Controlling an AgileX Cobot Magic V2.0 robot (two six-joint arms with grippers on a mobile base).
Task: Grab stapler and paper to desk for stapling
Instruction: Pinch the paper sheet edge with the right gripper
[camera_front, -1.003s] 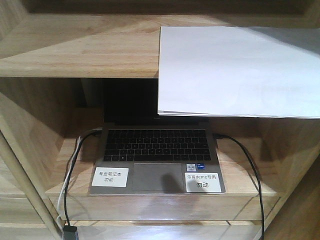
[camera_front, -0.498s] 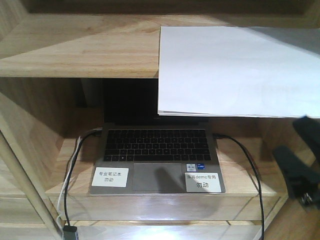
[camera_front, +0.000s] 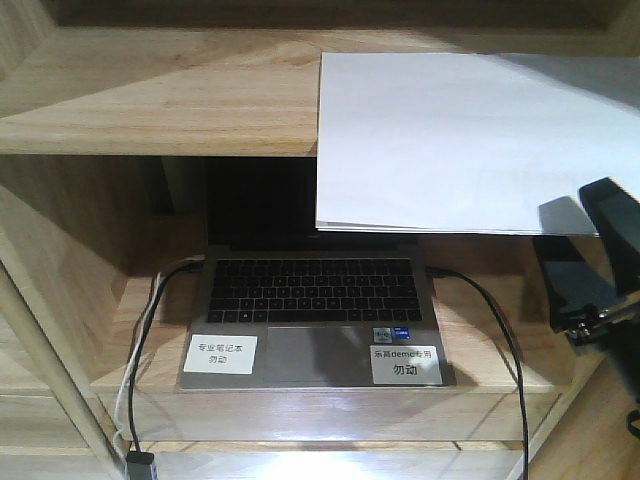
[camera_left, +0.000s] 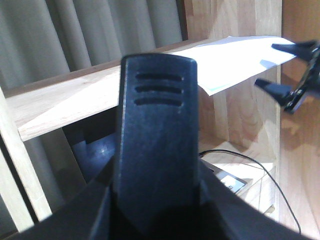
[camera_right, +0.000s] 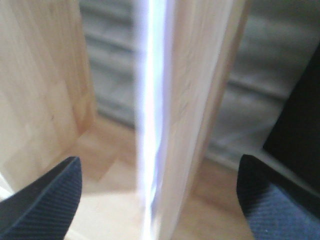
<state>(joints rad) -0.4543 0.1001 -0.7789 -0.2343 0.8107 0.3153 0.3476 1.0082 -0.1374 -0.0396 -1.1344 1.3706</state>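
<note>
One white stack of paper (camera_front: 470, 140) is lying flat on the upper shelf (camera_front: 160, 100), its front edge overhanging the lip above the compartment where an open laptop (camera_front: 315, 320) is sitting with two white stickers (camera_front: 220, 353) on its palm rest and black cables (camera_front: 500, 340) trailing off either side. Over at the right edge of the front view, the right gripper (camera_front: 568, 225) is hovering at the paper's near right corner, jaws standing wide apart, one finger up by the sheet's edge and the other lower down in front of the laptop compartment. The left wrist camera is giving us the side angle: the paper (camera_left: 235, 60) is jutting out past the shelf board, and the right gripper (camera_left: 266, 65) is bracketing that overhang, one finger above, one below, neither one touching as far as this view is showing. From the right wrist camera, the paper (camera_right: 149, 100) is showing edge-on as a bright blurred streak beside the wooden board, running down the gap between the two dark ribbed pads (camera_right: 47, 200), spread, nothing clamped. The left gripper (camera_left: 157, 100) is filling the middle of its own camera, one broad black finger blocking the rest, and it is closed; grey curtains (camera_left: 75, 40) are hanging behind the shelves.
</note>
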